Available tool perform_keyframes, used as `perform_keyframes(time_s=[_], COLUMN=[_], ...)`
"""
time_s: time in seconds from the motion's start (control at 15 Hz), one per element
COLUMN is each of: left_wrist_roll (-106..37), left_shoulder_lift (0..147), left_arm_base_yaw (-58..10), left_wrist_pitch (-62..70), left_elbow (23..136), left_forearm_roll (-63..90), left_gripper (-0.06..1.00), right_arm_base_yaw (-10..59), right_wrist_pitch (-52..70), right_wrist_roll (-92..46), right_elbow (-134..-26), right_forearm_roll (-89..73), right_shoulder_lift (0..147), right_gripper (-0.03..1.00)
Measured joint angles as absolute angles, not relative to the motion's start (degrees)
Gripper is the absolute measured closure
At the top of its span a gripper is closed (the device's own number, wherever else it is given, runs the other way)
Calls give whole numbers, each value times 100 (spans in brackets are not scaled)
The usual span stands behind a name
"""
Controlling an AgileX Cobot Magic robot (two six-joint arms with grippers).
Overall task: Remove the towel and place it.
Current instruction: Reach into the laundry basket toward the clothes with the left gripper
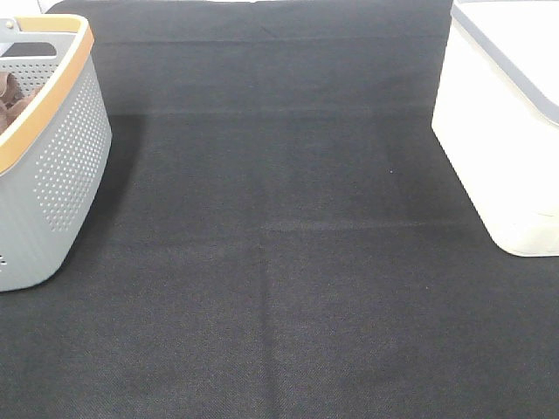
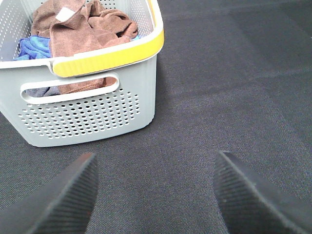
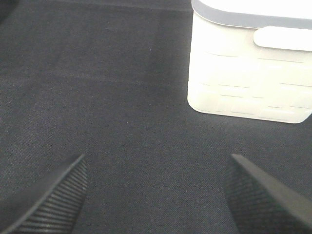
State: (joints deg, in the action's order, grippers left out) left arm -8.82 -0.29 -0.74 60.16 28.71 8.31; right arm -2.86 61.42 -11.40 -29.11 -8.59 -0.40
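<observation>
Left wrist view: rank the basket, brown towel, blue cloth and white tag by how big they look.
1. grey basket
2. brown towel, possibly two cloths bunched
3. blue cloth, mostly buried
4. white tag

Pretty bright, even light from above. The white bin (image 1: 502, 148) at the upper right of the high view is blown out, its top washed flat. Basket (image 1: 61, 166) on the left drops a soft shadow to its right on the dark mat (image 1: 279, 288), whose weave reads sharp.
</observation>
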Motion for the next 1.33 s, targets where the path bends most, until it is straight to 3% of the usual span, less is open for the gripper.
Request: perform_keyframes(time_s=[1.33], left_wrist_roll=[-882], left_shoulder_lift=[-29], left_arm_base_yaw=[-74], left_wrist_pitch=[6016], left_elbow=[2871], left_forearm_roll=[831], left_gripper=[29], right_arm_base_yaw=[-286], right_wrist_pitch=[6142], right_wrist_roll=[-1140], right_elbow=[-2911], right_forearm_roll=[-859], right_shoulder_lift=[-40], right_gripper=[23])
